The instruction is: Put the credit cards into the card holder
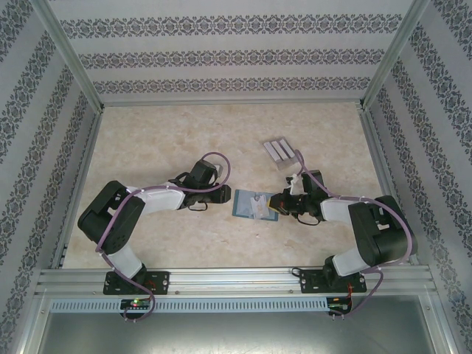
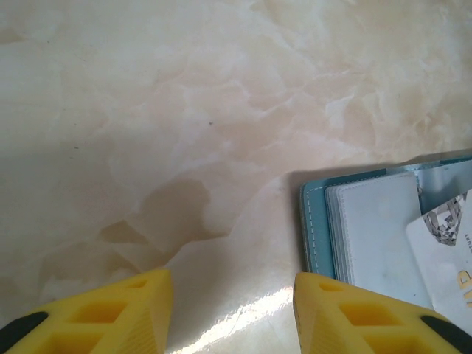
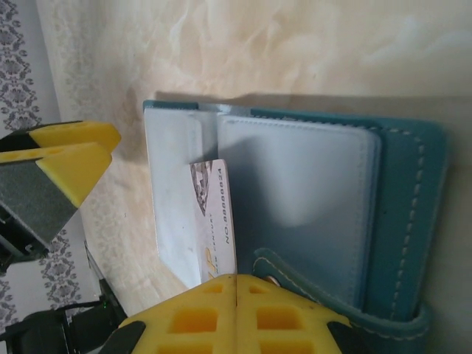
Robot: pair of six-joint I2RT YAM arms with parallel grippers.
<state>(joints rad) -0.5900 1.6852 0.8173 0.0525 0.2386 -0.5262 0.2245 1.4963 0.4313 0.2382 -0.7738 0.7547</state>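
Step in hand: seating the first card.

- The card holder (image 3: 402,184) lies open on the table (image 2: 184,110), centre of the overhead frame, between my two arms.
- One credit card (image 3: 214,214) lies on the pale pocket page, left of centre in the right wrist frame. Its lower end points at my right fingers (image 3: 287,321). Can't tell if its top end is under the clear pocket or just lying on it.
- Right fingers are closed with the card between them, tips right at the card's exposed end. Reads as a pinch, not a push.
- Left fingers (image 2: 103,317) are spread and empty, low over bare table. The holder's edge is just beside them, lower right of the left wrist frame. They are not pinning it.
- The spare credit cards (image 1: 279,150) sit in a row up and right of the holder in the overhead frame, well apart from it.

Next move, my read:
- Nudge the card along its long axis into the pocket, with my tips low and square so it doesn't skew or ride up.
- The holder is loose and may slide, so my left fingers probably need to brace its far edge.
- The spares stand in the slots of a rack, so expect a fiddly edge pick.
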